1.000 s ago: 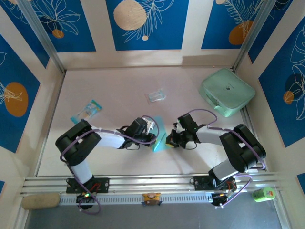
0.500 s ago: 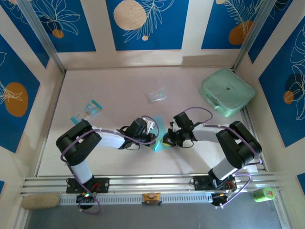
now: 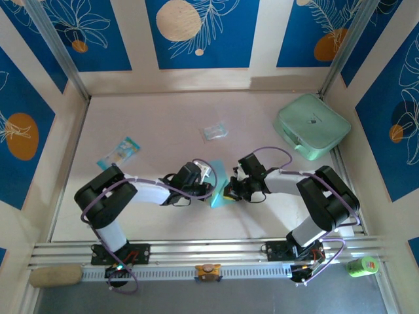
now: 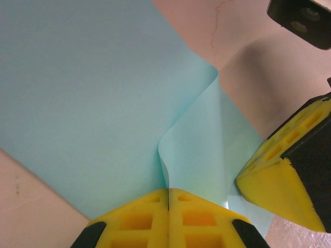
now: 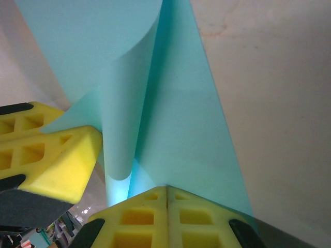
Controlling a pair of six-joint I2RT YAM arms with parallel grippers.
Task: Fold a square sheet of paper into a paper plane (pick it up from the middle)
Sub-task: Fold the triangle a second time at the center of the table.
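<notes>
Pinching the square sheet of paper [image 4: 77, 93] from opposite edges, left claw [image 4: 169, 192] and right claw [image 5: 166, 188] each sit clamped on it.

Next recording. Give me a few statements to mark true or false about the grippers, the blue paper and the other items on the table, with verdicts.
1. The left gripper and the right gripper are both shut on the sheet of paper. True.
2. The sheet of paper lies flat and uncreased. False: part of it curls up where the grippers pinch it.
3. The mint-green case sits near the table's far right corner. True.
4. The clear wrapper is pinched by the left gripper. False: it lies on the table farther back, apart from both arms.
</notes>
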